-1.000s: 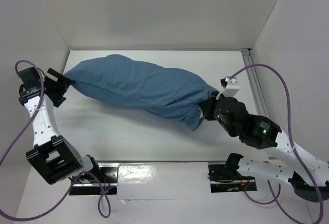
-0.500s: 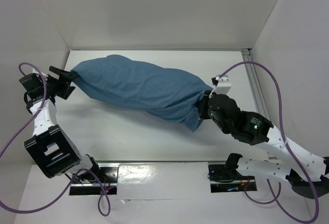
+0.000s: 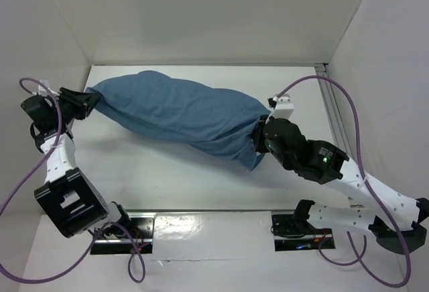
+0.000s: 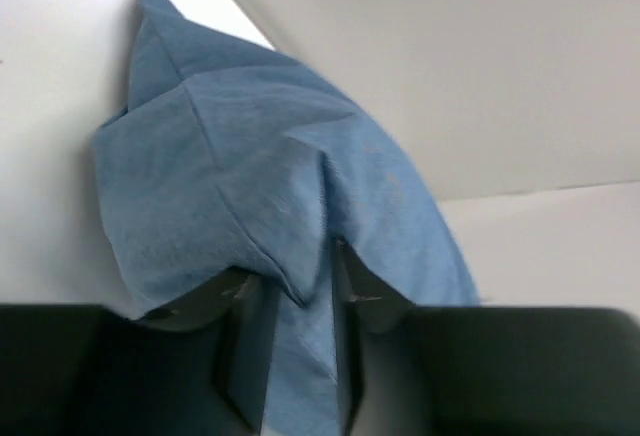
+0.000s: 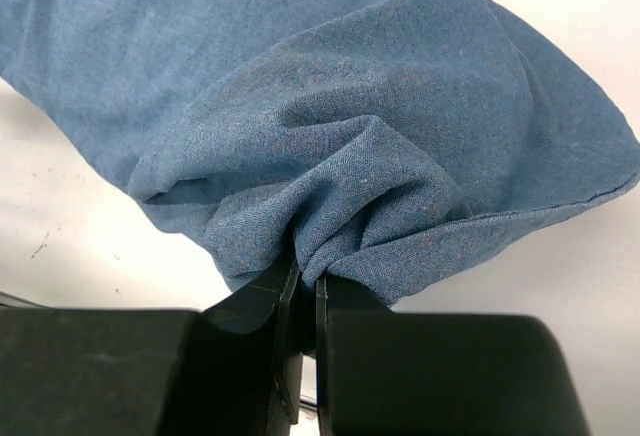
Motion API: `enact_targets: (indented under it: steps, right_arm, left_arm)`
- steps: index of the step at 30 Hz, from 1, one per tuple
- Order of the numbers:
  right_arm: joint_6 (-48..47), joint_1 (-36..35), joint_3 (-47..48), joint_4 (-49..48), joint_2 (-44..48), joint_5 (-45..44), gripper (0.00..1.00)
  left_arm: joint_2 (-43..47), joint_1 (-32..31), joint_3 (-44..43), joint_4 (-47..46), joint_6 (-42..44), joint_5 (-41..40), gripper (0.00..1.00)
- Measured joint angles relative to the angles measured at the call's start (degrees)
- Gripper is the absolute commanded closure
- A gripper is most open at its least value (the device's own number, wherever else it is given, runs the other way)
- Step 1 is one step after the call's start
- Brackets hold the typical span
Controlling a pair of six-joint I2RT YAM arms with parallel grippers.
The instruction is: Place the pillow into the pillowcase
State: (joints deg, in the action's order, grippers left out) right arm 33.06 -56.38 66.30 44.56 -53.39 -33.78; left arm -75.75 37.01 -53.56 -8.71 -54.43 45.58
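1. Two grippers work the ends of the pillowcase, which hangs plump and slantwise over the tabletop, far-left to centre-right.
2. Left gripper: jaws narrowed, w/ a fold of the case's left corner filling the gap between them.
3. Right gripper: pinched tight on bunched cloth at the right end, jaws nearly meeting.
4. Pillow: no white shows in any view. Judging by the full shape, it's prob. all inside the case, so the task looks near done.
5. Step in hand, as I read it: seat the pillow fully & straighten the case.
6. To do it well: pinch cloth only, not filling. Pull the ends apart gently & evenly along the case's length, so wrinkles smooth out w/o a grip tearing loose.
7. Risks: the thin fold at the left may slip. There's a loose flap at the right end, so check the mouth covers the pillow before letting go.
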Motion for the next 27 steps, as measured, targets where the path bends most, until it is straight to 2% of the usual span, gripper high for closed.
enact_targets:
  steps: [1, 2, 3, 4, 5, 12, 13, 14, 15, 17, 18, 23, 27]
  right_arm:
    - [-0.1, 0.0, 0.0, 0.0, -0.2, 0.0, 1.00]
    - [-0.2, 0.0, 0.1, 0.0, -0.4, 0.0, 1.00]
    - [-0.2, 0.0, 0.2, 0.0, -0.6, 0.1, 1.00]
    - [-0.3, 0.0, 0.3, 0.0, -0.8, 0.1, 1.00]
    - [-0.5, 0.0, 0.3, 0.0, -1.0, 0.1, 1.00]
    - [-1.3, 0.0, 0.9, -0.1, -2.1, 0.1, 1.00]
    - [-1.4, 0.0, 0.9, -0.2, -2.1, 0.1, 1.00]
    - [-1.5, 0.0, 0.9, -0.3, -2.2, 0.1, 1.00]
    - [-1.5, 0.0, 0.9, -0.3, -2.3, 0.1, 1.00]
    - [-1.6, 0.0, 1.1, -0.3, -2.5, 0.2, 1.00]
    - [-1.6, 0.0, 1.4, -0.3, -2.5, 0.2, 1.00]
    - [-2.7, 0.0, 4.4, 0.7, -3.3, 0.0, 1.00]
    - [-4.8, 0.0, 11.3, 3.1, -4.5, -1.6, 1.00]
  left_arm:
    - [1.0, 0.2, 0.2, 0.0, 0.0, -0.2, 0.50]
    - [1.8, 0.4, 0.2, 0.0, 0.2, -0.3, 0.35]
    - [2.4, 0.5, 0.2, -0.1, 0.5, -0.4, 0.09]
    - [2.6, 0.6, 0.1, 0.0, 0.6, -0.5, 0.03]
    - [2.6, 0.6, -0.2, 0.1, 0.6, -0.6, 0.00]
    - [-1.0, 0.5, -1.6, 0.6, 0.5, -0.7, 0.01]
    - [-2.0, 0.3, -1.9, 0.6, 0.5, -0.7, 0.05]
    - [-3.0, 0.2, -2.3, 0.6, 0.5, -0.7, 0.14]
    - [-4.1, 0.1, -2.7, 0.5, 0.4, -0.6, 0.42]
    - [-5.7, -0.1, -2.8, 0.3, 0.0, -0.2, 0.82]
    - [-6.2, -0.2, -2.9, 0.2, 0.0, -0.1, 0.98]
    - [-5.6, -0.1, -3.6, 0.6, -1.2, 0.5, 1.00]
    - [0.0, 1.8, -5.0, 5.3, -2.9, -0.2, 1.00]
